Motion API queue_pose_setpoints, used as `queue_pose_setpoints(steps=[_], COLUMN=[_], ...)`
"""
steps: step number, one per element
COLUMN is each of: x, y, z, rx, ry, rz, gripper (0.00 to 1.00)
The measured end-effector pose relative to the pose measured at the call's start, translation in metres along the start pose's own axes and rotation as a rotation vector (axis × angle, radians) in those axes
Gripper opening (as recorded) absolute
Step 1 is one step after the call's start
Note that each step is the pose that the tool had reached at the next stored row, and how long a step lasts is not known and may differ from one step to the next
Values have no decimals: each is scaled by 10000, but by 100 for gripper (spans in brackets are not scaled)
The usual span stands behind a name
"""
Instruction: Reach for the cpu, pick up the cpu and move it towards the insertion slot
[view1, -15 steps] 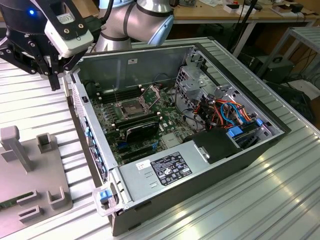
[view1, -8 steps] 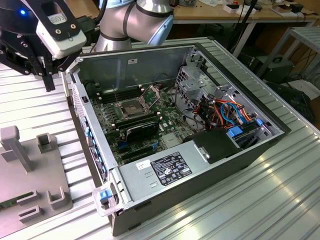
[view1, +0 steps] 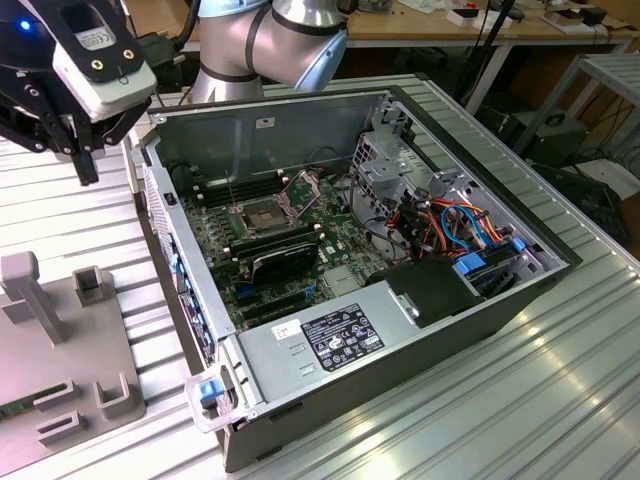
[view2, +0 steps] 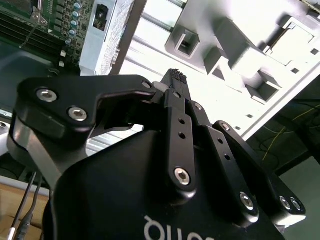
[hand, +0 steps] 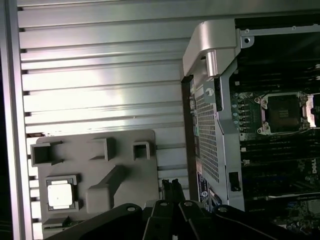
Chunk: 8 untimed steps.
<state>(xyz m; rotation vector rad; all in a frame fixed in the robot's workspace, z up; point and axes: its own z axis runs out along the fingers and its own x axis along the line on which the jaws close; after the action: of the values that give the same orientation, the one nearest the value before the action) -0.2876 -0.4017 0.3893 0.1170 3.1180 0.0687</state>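
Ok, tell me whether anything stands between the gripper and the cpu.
Nothing visible does. The cpu lies uncovered in the grey fixture, with the gripper hanging above. A raised wedge on the fixture stands beside the cpu, toward the case.

In the exterior view the arm bends across the top of the frame to the upper left, where its black gripper hangs pointing down, fingers pressed together, gripping nothing.
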Motion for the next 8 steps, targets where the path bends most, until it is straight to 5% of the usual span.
queue_pose_setpoints(steps=[4,8], x=[35,144], y=[-14,-59], z=[-1,-5], rx=[0,0], ry=[0,-1], rz=[-1,-1], gripper=[11,11])
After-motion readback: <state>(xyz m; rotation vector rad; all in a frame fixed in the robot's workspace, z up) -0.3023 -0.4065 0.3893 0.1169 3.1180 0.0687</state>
